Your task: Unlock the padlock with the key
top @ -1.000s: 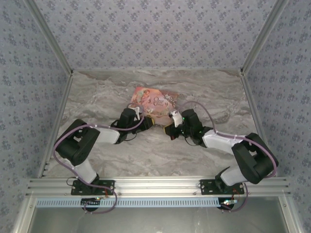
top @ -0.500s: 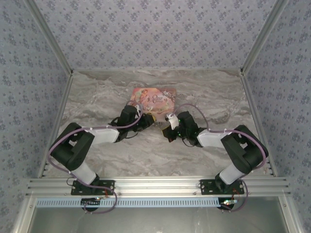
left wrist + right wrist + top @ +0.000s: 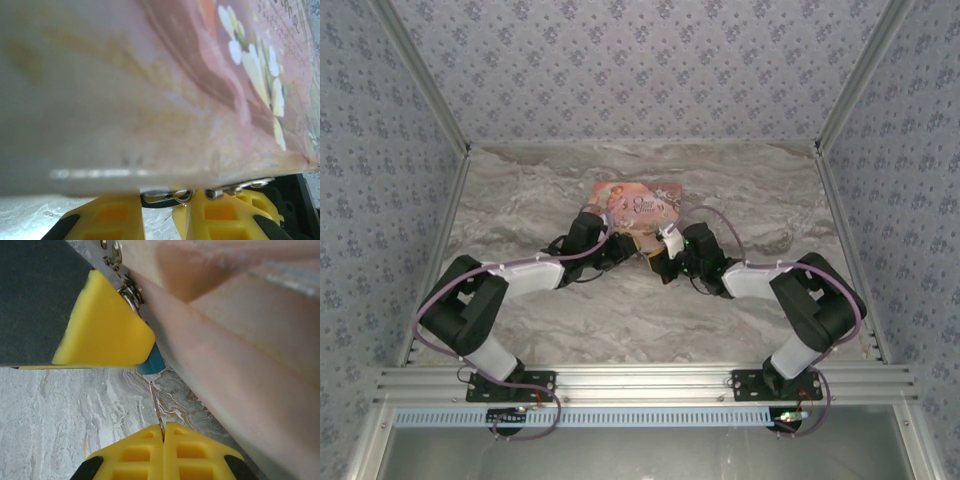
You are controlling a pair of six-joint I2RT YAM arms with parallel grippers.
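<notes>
Key (image 3: 156, 407) pinched and aimed; padlock (image 3: 151, 363) not yet entered.
The right gripper (image 3: 163, 429), bottom centre of its wrist view, has its jaws pressed together on the key, whose tip is just short of the blue padlock above. The left gripper (image 3: 159, 202), jaws nearly closed, seemingly clamps the padlock beside the pink box (image 3: 150, 90). Insertion and turning remain.

Pink box (image 3: 150, 90) (blurred) above left end effector (image 3: 159, 201)
</notes>
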